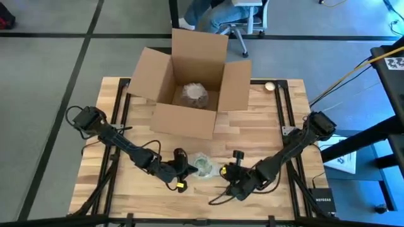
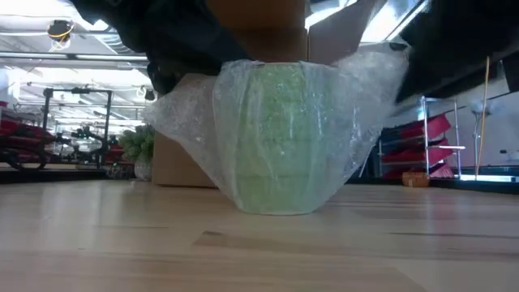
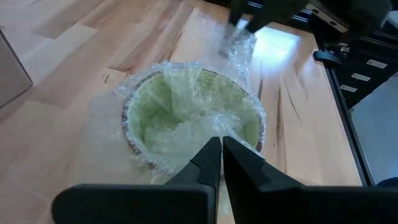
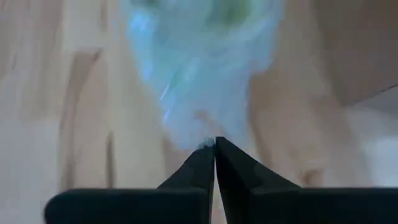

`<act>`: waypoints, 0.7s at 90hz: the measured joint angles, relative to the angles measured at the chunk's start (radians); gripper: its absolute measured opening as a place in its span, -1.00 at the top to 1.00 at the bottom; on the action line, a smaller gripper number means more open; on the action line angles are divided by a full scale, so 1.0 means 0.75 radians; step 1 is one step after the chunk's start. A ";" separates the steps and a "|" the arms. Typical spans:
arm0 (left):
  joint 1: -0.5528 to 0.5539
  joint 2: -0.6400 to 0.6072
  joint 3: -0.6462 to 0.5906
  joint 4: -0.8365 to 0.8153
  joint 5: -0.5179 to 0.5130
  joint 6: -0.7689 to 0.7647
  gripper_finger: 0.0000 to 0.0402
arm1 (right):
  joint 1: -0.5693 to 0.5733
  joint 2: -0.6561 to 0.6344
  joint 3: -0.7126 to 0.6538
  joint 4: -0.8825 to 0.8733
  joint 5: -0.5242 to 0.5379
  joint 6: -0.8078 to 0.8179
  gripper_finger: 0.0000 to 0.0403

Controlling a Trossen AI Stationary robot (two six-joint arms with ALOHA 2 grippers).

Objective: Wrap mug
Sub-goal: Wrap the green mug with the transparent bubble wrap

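Pinched bubble wrap (image 3: 186, 124) fills both closed end effectors (image 3: 221, 146) (image 4: 214, 144); you should tuck it inside the mug (image 2: 280, 138) between them.

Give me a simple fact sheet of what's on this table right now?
mug: green mug upright on the table, covered in bubble wrap
left gripper: shut on the wrap at the mug's rim
right gripper: shut on a stretched tail of wrap
box: open cardboard box behind the mug, holding a wrapped bundle

Mug (image 2: 280, 138) handle hidden under bubble wrap (image 2: 365, 105).
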 joint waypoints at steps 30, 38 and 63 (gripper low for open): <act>0.000 0.000 0.000 0.005 0.000 -0.002 1.00 | -0.099 0.005 -0.002 0.408 -0.140 -0.376 1.00; 0.000 0.000 0.000 0.005 0.000 -0.003 1.00 | -0.132 0.005 -0.002 0.442 -0.184 -0.413 1.00; 0.002 0.000 0.000 0.006 0.000 -0.004 1.00 | -0.235 0.005 -0.002 0.438 -0.331 -0.462 1.00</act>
